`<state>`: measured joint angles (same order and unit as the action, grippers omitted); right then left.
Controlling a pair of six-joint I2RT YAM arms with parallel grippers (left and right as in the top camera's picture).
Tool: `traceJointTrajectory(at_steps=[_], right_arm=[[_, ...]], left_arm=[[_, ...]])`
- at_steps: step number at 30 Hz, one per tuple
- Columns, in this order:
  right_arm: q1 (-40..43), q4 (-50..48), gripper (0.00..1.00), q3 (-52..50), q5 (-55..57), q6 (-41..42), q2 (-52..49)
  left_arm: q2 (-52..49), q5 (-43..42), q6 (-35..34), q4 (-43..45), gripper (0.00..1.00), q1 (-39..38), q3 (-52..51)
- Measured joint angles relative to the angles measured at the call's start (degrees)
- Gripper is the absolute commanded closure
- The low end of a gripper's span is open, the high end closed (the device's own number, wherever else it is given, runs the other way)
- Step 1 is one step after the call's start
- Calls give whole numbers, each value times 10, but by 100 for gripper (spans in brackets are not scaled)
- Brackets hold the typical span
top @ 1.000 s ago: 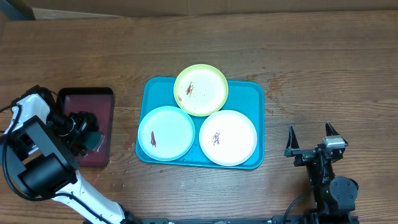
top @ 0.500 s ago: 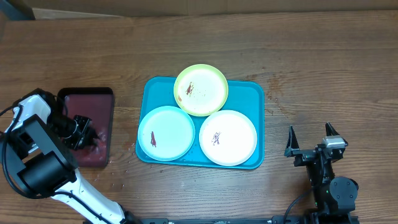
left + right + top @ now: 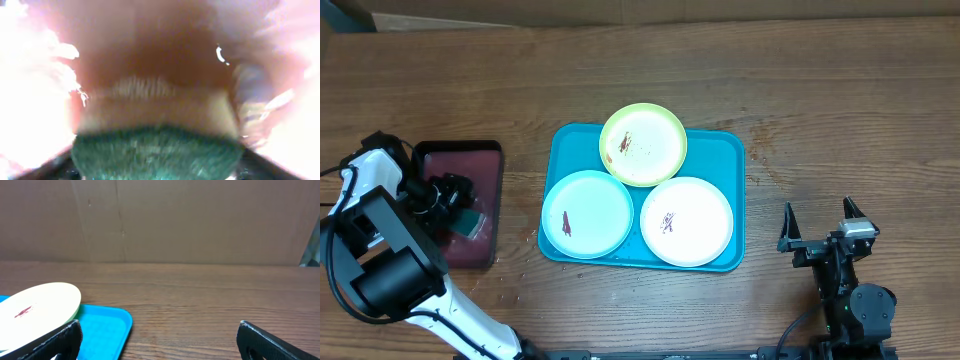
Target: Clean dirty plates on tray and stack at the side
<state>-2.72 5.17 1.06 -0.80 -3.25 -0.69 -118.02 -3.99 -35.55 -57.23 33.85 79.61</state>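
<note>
Left gripper (image 3: 453, 198) has edged back over the black-rimmed maroon tray (image 3: 460, 152), green sponge (image 3: 470, 222) at its tips.
Sponge pickup is in hand; whether the jaws grip it, I cannot tell. Next: a sure hold, then across to the smeared round lime-green plastic plate (image 3: 643, 144), pale blue plate (image 3: 587, 214) and white plate (image 3: 686, 221) on the turquoise plastic tray (image 3: 728, 150). Left wrist view gives only blurred sponge; overhead places the right gripper (image 3: 818, 232) aside, wide open, empty.

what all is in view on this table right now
blue tray: 1, turquoise, table centre
green plate: 1, lime-green, smeared, over the tray's far rim
blue plate: 1, pale blue, smeared, tray's near left
white plate: 1, white, smeared, tray's near right
maroon tray: 1, black-rimmed, left of the blue tray
sponge: 1, green, in the maroon tray
table: 1, brown wood
left gripper: 1, black, over the maroon tray
right gripper: 1, black, open, right of the blue tray
</note>
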Motion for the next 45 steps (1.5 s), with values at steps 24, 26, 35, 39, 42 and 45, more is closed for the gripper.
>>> traceJointTrajectory(at_steps=[24,26,35,39,42,45], right_arm=[[0,0,0,0,0,0,0],[0,0,0,0,0,0,0],[0,0,0,0,0,0,0],[0,0,0,0,0,0,0],[0,0,0,0,0,0,0],[0,0,0,0,0,0,0]], left_arm=[[0,54,7,77,96,0,6],[0,56,8,80,96,0,6],[0,54,10,49,0,4,7],[0,33,10,20,0,5,7],[-1,3,10,-12,3,5,5],[-4,-18,10,-33,29,5,4]])
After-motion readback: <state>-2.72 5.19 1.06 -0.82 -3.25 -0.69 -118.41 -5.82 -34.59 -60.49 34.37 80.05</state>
